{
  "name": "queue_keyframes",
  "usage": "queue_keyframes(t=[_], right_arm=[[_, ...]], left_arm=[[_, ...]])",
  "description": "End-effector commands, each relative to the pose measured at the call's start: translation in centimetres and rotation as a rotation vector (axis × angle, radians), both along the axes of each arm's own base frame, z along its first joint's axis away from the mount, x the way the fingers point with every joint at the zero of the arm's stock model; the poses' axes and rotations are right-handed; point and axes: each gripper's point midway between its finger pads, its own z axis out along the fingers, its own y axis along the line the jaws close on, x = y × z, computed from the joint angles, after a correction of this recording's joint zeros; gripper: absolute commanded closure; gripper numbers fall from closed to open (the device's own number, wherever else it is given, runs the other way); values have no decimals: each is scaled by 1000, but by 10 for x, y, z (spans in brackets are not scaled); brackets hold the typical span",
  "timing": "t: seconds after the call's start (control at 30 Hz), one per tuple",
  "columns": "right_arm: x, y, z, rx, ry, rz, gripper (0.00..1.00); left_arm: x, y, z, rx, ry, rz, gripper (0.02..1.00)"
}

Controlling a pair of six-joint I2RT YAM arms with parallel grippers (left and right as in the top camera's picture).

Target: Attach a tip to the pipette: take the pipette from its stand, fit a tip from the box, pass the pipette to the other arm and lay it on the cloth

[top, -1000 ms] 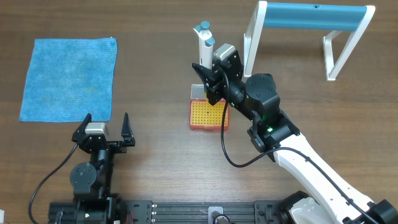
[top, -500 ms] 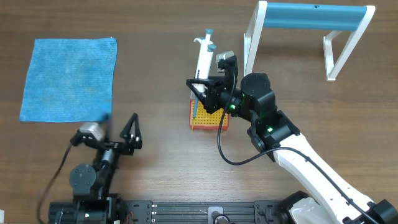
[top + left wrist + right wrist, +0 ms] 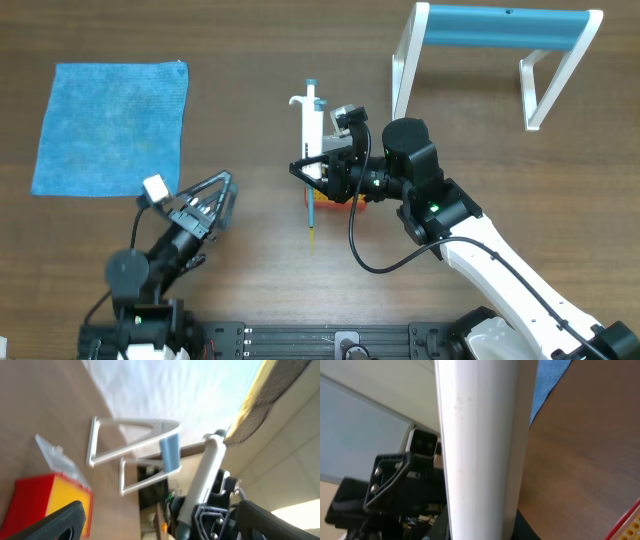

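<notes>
Pipette (image 3: 312,128), slim smooth white cylinder, clamped in right jaws; left jaws spread wide.

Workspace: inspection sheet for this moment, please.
Surface: wooden table.
Job's things: pipette held off the table, tip fitted; tip box beside it; cloth flat, far left; stand empty, far right.
Clutter: nothing seen.
Grippers: right gripper shut on pipette; left gripper open, empty, facing the pipette.
Cables: black cable loops off right arm.
Surroundings: blurred room beyond table.
</notes>
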Motion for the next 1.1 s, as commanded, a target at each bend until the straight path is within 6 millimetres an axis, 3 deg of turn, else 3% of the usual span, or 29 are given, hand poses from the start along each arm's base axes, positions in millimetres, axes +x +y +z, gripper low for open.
queue_keyframes(t=[0.03, 0.1, 0.23, 0.37, 0.53, 0.57, 0.6, 0.63, 0.67, 0.7, 0.77, 0.8, 0.87, 0.9, 0.93, 1.0, 1.1], right_arm=[[-6, 2, 10, 19, -37, 47, 919], [-6, 2, 10, 18, -44, 49, 921], [-6, 3, 11, 18, -54, 50, 921], [-12, 4, 13, 32, -52, 84, 919], [-22, 7, 18, 60, -44, 145, 919], [-26, 8, 19, 69, -38, 170, 921], [-30, 8, 20, 75, -32, 187, 919], [-30, 8, 20, 77, -24, 185, 921], [-30, 8, 20, 77, -24, 185, 921], [-29, 8, 20, 77, -23, 185, 919], [-30, 8, 20, 77, -24, 185, 919], [-30, 8, 20, 77, -24, 185, 919], [-30, 8, 20, 76, -24, 185, 174], [-29, 8, 20, 76, -24, 184, 174], [-24, 3, 17, 57, -80, 180, 172], [-15, -9, 8, 20, -96, 152, 172], [4, -52, -18, -72, -42, 56, 169]], left_arm=[[11, -49, 60, 158, -158, -394, 23], [21, -70, 70, 198, -202, -560, 23], [36, -108, 69, 201, -274, -862, 23], [48, -120, 67, 204, -308, -909, 23], [43, -129, 78, 229, -406, -918, 18], [44, -131, 79, 230, -413, -909, 80], [45, -133, 79, 230, -411, -897, 424], [46, -135, 79, 230, -410, -890, 592], [46, -135, 79, 230, -411, -888, 595], [47, -135, 79, 230, -411, -885, 689], [47, -135, 79, 233, -417, -884, 989], [47, -135, 79, 234, -417, -881, 991], [50, -135, 80, 244, -431, -862, 989], [53, -135, 80, 249, -435, -844, 991], [74, -132, 75, 256, -380, -733, 989], [90, -128, 64, 281, -323, -650, 991], [123, -99, 5, 402, -76, -455, 989]])
